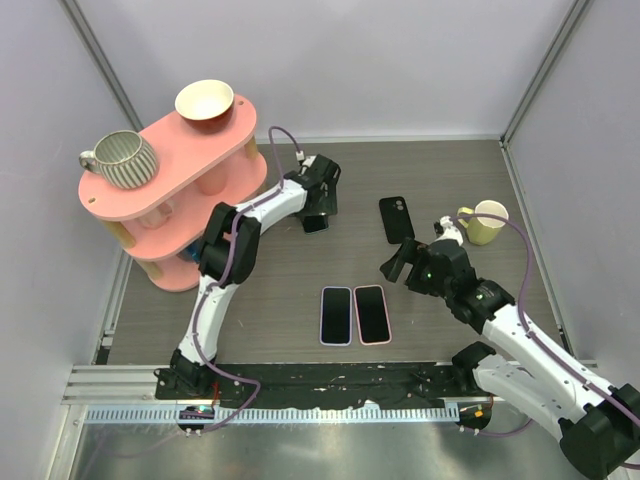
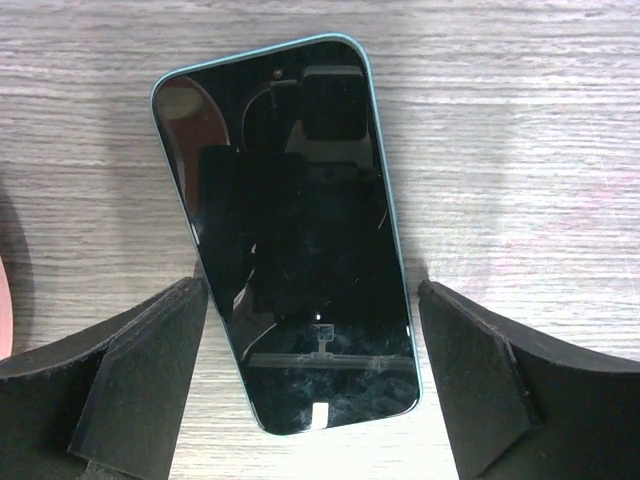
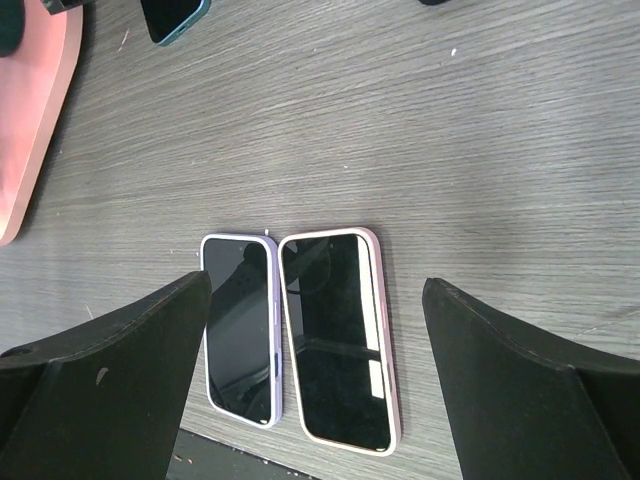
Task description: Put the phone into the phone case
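Note:
A teal-edged phone (image 2: 290,230) lies screen up on the wooden table. My left gripper (image 2: 312,385) is open, and its black fingers (image 2: 150,370) stand either side of the phone's near end, with a small gap on each side. From above, the left gripper (image 1: 319,208) hovers over that phone (image 1: 315,224) at the far middle. The black phone case (image 1: 397,218) lies flat to its right. My right gripper (image 1: 398,260) hangs open and empty just in front of the case.
A purple-cased phone (image 1: 336,314) and a pink-cased phone (image 1: 371,313) lie side by side near the front, below the right gripper (image 3: 315,290). A pink three-tier shelf (image 1: 170,170) with a bowl (image 1: 205,100) and grey mug (image 1: 124,158) stands left. A yellow mug (image 1: 487,222) is right.

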